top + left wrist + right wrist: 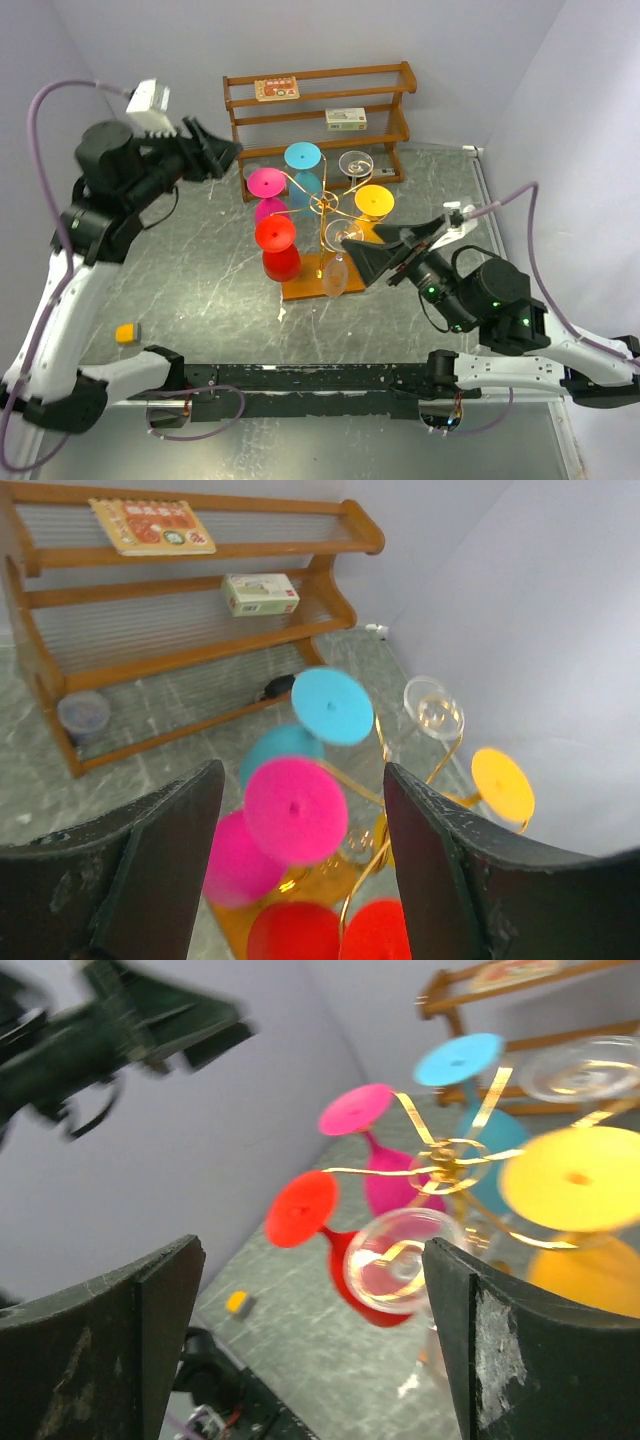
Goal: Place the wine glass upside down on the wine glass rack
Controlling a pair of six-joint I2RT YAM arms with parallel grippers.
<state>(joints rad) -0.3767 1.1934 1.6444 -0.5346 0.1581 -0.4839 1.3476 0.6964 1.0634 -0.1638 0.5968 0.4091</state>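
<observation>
The gold wire wine glass rack (322, 203) stands on its wooden base (305, 288) mid-table. Several glasses hang upside down on it: pink (265, 183), blue (302, 156), yellow (373, 201), red (275, 234) and a clear one at the back (355, 163). Another clear wine glass (338, 262) hangs on the near arm, foot up. In the right wrist view its foot (400, 1258) sits on a gold arm, just left of my right finger. My right gripper (372, 255) is open beside this glass and holds nothing. My left gripper (225, 152) is open and empty, raised to the left of the rack.
A brown wooden three-tier shelf (320, 100) stands at the back wall with a booklet (150, 525), a small box (260, 593) and a dark jar (83, 715). A small orange block (127, 333) lies near the left front. Walls close in on both sides.
</observation>
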